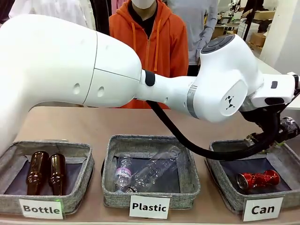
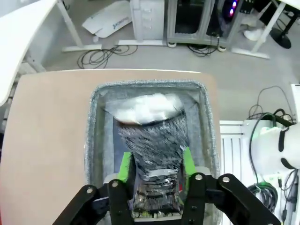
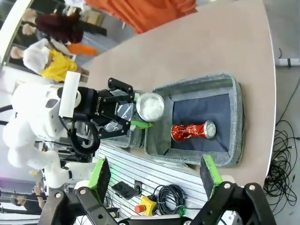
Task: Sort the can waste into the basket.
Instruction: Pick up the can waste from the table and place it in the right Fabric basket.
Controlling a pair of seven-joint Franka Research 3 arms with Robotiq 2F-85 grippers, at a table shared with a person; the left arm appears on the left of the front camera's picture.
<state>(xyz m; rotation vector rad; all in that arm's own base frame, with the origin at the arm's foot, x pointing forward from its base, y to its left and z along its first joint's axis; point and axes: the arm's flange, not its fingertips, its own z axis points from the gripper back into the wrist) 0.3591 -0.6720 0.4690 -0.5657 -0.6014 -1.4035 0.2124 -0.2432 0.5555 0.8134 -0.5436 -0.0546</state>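
Robotics lab / test bay, not a home. Evidence: tan table (image 1: 93,124) as landmark, with three labelled sorting baskets along its near edge ("Bottle" (image 1: 41,209), "Plastic" (image 1: 149,206), "Can" (image 1: 262,209)), a staged setup. Beyond the table's end in the left wrist view: bare grey floor, loose cables (image 2: 101,56), white drawer unit (image 2: 149,19), equipment rack with lit LEDs (image 2: 233,7). Below the table's edge in the right wrist view: slotted aluminium frame (image 3: 154,169), a red emergency-stop button on a yellow box (image 3: 142,206), more cabling (image 3: 283,154). Behind the table: cardboard boxes (image 1: 262,16), white desks.
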